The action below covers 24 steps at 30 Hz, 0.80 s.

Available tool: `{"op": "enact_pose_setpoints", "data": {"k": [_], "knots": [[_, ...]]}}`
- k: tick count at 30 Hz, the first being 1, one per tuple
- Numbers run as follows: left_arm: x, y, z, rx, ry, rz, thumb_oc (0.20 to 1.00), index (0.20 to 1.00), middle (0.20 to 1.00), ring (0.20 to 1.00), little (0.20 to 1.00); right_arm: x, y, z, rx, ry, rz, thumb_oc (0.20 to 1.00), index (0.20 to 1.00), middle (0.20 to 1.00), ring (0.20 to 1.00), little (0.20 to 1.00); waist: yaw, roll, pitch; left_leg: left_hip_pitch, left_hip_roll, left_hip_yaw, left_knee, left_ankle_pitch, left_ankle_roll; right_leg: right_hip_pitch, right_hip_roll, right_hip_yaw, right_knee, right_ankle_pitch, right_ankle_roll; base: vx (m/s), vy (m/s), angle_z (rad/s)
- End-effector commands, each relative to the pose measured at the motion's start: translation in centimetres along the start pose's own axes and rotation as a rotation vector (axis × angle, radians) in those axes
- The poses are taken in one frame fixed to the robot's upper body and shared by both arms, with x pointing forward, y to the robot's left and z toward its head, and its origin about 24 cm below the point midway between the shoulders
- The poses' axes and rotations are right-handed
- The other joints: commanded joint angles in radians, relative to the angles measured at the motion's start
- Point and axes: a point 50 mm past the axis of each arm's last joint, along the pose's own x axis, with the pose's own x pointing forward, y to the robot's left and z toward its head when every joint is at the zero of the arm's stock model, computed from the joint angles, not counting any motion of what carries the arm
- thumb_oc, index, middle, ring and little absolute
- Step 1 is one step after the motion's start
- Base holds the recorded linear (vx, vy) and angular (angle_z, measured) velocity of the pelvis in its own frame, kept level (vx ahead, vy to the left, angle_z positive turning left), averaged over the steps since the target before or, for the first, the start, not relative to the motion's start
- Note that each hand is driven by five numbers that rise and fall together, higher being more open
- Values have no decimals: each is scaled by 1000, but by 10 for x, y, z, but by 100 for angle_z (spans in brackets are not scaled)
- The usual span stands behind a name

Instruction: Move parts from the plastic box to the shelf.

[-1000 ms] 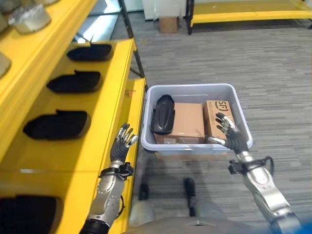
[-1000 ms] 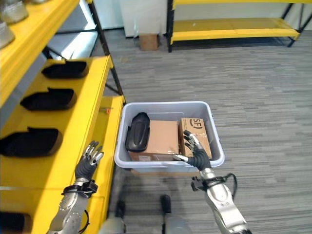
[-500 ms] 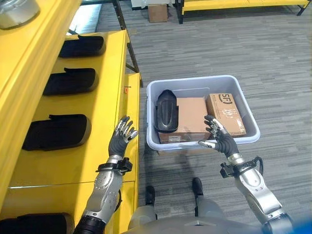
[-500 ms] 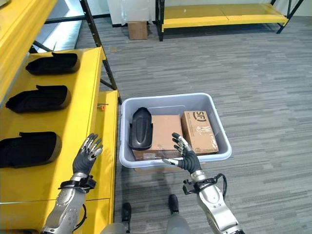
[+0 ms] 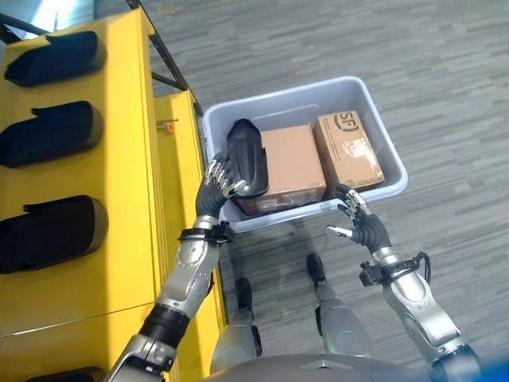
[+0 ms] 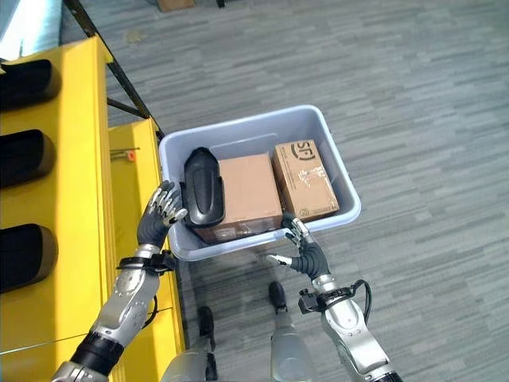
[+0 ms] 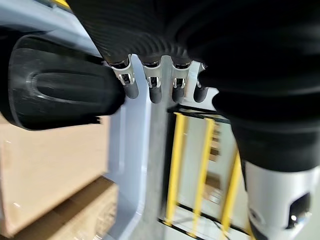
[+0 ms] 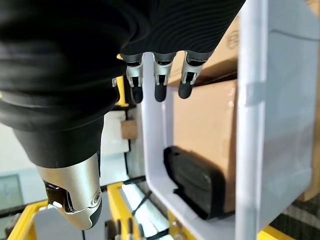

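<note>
Plastic box on the floor beside the yellow shelf, one black part left inside.
Left robot hand has swung from the shelf to the part, fingers spread against its edge, no grip yet; right robot hand waits open outside the rim. Part is smooth, long, propped on cardboard boxes.

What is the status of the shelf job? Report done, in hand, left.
Done: four black parts lie on the yellow shelf. In hand: nothing gripped yet; the left robot hand has open fingers at the black part lying on the cardboard boxes in the plastic box. The right robot hand hovers open at the box's near rim. Left: lift that part and shelve it.
</note>
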Motion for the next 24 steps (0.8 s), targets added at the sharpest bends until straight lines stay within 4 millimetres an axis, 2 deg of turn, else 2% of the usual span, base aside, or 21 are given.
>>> {"op": "enact_pose_setpoints", "data": {"k": [1,5,6,11,14,19,20,22,24], "knots": [[14,11,18,34,-102,75,1000,1000,1000,1000,1000,1,7,31,12,-170,29,1000,1000,1000,1000,1000,-3,-47,-4,14,74,47,7,-9,-24,-17,-58,29,67,-95,61,-35,1,-20],[29,17,27,76,-126,126,1000,1000,1000,1000,1000,0,7,34,16,-185,28,1000,1000,1000,1000,1000,-18,-59,20,-3,76,60,7,-6,-28,-51,-52,40,80,-92,62,-18,-5,-18],[34,21,35,87,-153,156,1000,1000,1000,1000,1000,0,8,36,25,-195,31,1000,1000,1000,1000,1000,-24,-67,37,-15,79,64,7,-4,-30,-68,-51,41,84,-88,62,-23,-19,-20],[46,26,49,100,-198,218,1000,1000,1000,1000,1000,0,9,39,36,-211,31,1000,1000,1000,1000,1000,-30,-81,61,-43,81,67,7,1,-35,-99,-48,45,90,-83,64,-5,-3,-3],[58,30,70,113,-269,271,1000,1000,1000,1000,1000,0,11,41,50,-229,25,1000,1000,1000,1000,1000,-37,-93,87,-58,85,68,7,2,-38,-123,-42,46,104,-87,64,0,0,0],[63,29,98,108,-380,304,1000,1000,1000,1000,1000,-1,10,45,51,-254,11,1000,1000,1000,1000,1000,-37,-109,110,-83,88,65,7,3,-40,-152,-35,46,111,-83,64,4,-9,-1],[63,27,109,99,-428,310,1000,1000,1000,1000,1000,-1,10,46,53,-259,7,1000,1000,1000,1000,1000,-37,-116,116,-90,91,64,7,2,-40,-162,-34,45,115,-84,64,0,0,0],[63,26,113,95,-449,311,1000,1000,1000,1000,1000,-1,11,46,58,-261,5,1000,1000,1000,1000,1000,-37,-118,118,-93,90,63,7,2,-40,-166,-34,43,116,-85,64,0,0,0],[60,22,126,80,-512,309,1000,1000,1000,1000,1000,-2,8,47,47,-264,-7,1000,1000,1000,1000,1000,-34,-120,124,-104,91,55,9,1,-40,-173,-36,37,116,-86,63,31,-8,3]]}}
